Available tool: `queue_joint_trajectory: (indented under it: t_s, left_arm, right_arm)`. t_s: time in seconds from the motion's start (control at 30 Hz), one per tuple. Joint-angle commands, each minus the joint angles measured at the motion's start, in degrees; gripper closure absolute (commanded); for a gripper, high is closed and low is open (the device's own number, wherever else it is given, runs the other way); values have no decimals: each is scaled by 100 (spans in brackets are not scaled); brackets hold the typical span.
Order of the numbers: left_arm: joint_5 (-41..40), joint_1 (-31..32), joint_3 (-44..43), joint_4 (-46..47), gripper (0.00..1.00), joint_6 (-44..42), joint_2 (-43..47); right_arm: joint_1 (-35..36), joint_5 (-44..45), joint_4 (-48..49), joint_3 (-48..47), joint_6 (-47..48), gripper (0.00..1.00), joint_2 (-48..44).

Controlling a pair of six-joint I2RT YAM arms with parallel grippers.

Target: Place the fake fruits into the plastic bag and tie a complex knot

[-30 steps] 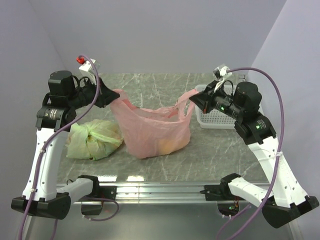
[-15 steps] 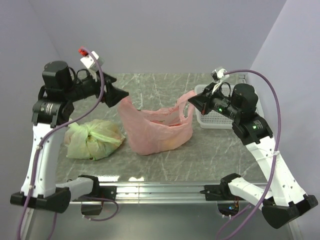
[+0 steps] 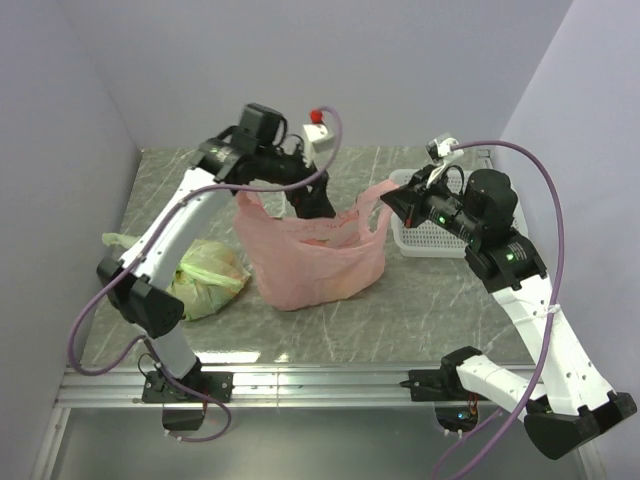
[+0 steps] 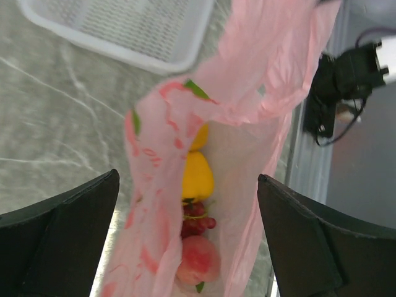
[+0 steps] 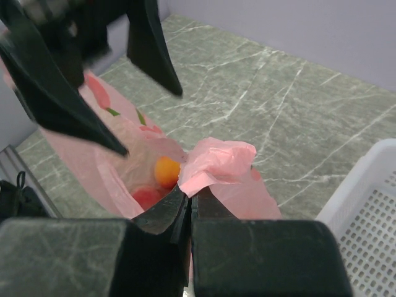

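The salmon-pink plastic bag [image 3: 320, 265] stands mid-table with its mouth open. My left gripper [image 3: 318, 208] hangs open over that mouth, nothing between its fingers. In the left wrist view the gripper [image 4: 187, 180] looks down on the fake fruits inside the bag: a yellow one [image 4: 197, 176], dark red grapes [image 4: 195, 219] and a peach [image 4: 198, 260]. My right gripper [image 3: 383, 203] is shut on the bag's right handle [image 5: 216, 164] and holds it up. An orange fruit [image 5: 167, 170] shows below that handle. The left handle [image 3: 245, 205] stands free. No knot is in view.
A tied pale green bag [image 3: 205, 275] lies at the left, beside the left arm's base. A white perforated basket [image 3: 430, 235] sits at the right, behind the right gripper. The table's metal front rail [image 3: 320, 380] runs between the arm bases.
My left gripper opened and let go of the bag's left handle, then swung right to hang over the bag's mouth. The right gripper kept its hold and barely moved.
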State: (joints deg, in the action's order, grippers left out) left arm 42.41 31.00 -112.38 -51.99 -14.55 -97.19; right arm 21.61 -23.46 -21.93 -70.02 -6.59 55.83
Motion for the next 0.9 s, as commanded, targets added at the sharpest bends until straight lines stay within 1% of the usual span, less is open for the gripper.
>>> queue_joint_trajectory:
  t_s: [0.0, 0.07, 0.27, 0.4, 0.43, 0.47, 0.57, 0.7, 0.8, 0.87]
  left_arm:
    - [135, 300, 66, -251, 1, -304, 68]
    - [-4, 432, 321, -31, 1, -233, 68]
    - [56, 485, 322, -373, 1, -241, -371]
    - [83, 617, 576, -242, 1, -251, -292]
    - [-74, 643, 716, -146, 1, -216, -257]
    - [-154, 652, 796, 177, 1, -102, -135]
    - [-600, 653, 963, 505, 1, -57, -20]
    - [-884, 653, 849, 471, 1, -163, -133]
    - [-727, 644, 840, 435, 1, -312, -143]
    - [-394, 635, 639, 85, 1, -619, -169]
  right_arm:
    - [28, 421, 312, 32, -97, 100, -134]
    - [19, 483, 391, 93, -106, 100, -125]
    - [28, 711, 655, 243, -53, 100, -143]
    - [28, 904, 848, 340, -9, 100, -134]
    - [28, 922, 892, 357, 17, 100, -125]
    - [19, 914, 936, 383, 35, 100, -125]
    - [28, 783, 928, 401, 35, 100, -108]
    - [28, 791, 945, 471, 35, 100, -117]
    - [28, 799, 954, 515, 44, 100, -117]
    - [28, 834, 963, 533, 61, 100, -134]
